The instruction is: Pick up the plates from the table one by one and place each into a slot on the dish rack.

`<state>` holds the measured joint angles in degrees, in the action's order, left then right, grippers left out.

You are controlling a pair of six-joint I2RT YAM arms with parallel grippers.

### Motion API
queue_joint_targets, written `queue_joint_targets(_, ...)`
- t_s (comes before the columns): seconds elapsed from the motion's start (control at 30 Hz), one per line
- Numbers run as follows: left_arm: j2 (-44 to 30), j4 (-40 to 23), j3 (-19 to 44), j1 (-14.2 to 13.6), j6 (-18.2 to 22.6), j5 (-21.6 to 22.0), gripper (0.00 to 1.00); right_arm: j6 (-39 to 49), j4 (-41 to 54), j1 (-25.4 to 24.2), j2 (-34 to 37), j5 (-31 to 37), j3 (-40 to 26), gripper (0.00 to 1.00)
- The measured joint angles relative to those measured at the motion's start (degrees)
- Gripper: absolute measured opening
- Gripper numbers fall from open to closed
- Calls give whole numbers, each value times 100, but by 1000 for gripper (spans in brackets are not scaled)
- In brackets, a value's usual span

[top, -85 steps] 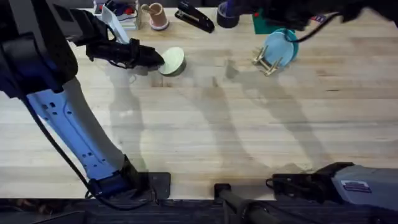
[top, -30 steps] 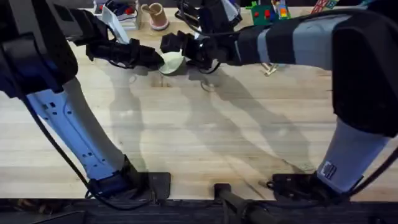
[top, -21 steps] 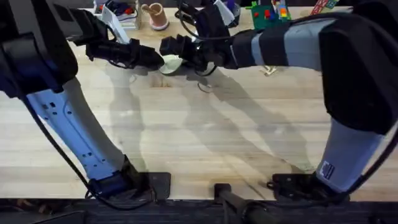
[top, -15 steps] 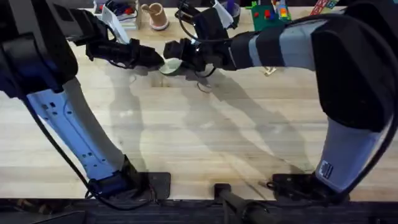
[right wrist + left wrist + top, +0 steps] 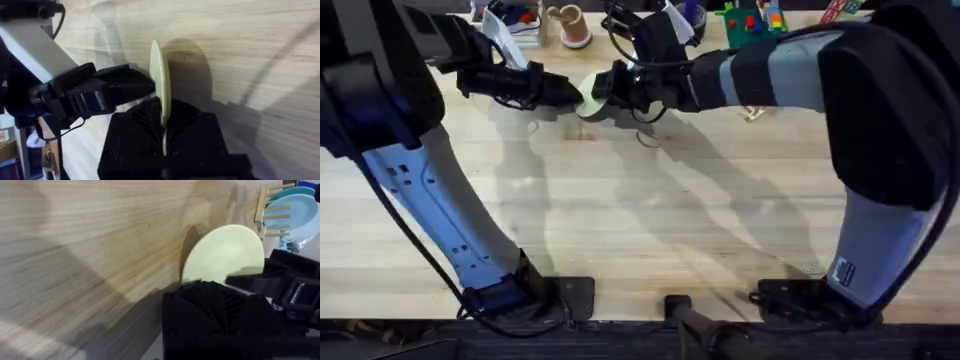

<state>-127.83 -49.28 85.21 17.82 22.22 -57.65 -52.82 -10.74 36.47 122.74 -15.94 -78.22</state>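
Note:
A pale cream-yellow plate (image 5: pixel 588 104) stands on edge just above the table (image 5: pixel 650 230) at the back left. My left gripper (image 5: pixel 568 96) is shut on its left rim. My right gripper (image 5: pixel 607 88) has reached across and is shut on the opposite rim. In the right wrist view the plate (image 5: pixel 161 80) shows edge-on, running down between my right fingers (image 5: pixel 135 135), with the left gripper (image 5: pixel 142 82) against its face. The left wrist view shows the plate's face (image 5: pixel 225 255) and, beyond it, the dish rack (image 5: pixel 262 205) holding light blue plates (image 5: pixel 297 210). My right arm hides most of the rack (image 5: pixel 752 113) from overhead.
Along the table's back edge stand a pink cup (image 5: pixel 570 25) and a green toy-brick board (image 5: pixel 750 20). My right forearm (image 5: pixel 770 70) spans the back of the table from right to middle. The table's front half is bare wood.
My right arm swung from the rack across to the cream plate, and its gripper closed in on the plate's right rim. The left gripper kept holding the plate in place.

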Motion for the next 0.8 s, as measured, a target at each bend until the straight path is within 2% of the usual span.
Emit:
queue_joint_targets(0.3,29,-94,2,-2,3,46,40,451,52,-39,-40,-32,0,29)
queue_joint_targets(0.4,164,-157,-13,-54,4,341,40,750,332,-97,-202,-33,0,29)
queue_joint_targets(0.63,884,-505,-17,-81,4,946,41,1237,1332,-644,-1013,48,0,30)
queue_joint_targets(0.8,1621,-759,-19,-81,4,1159,41,1707,2015,-925,-1719,109,0,30)
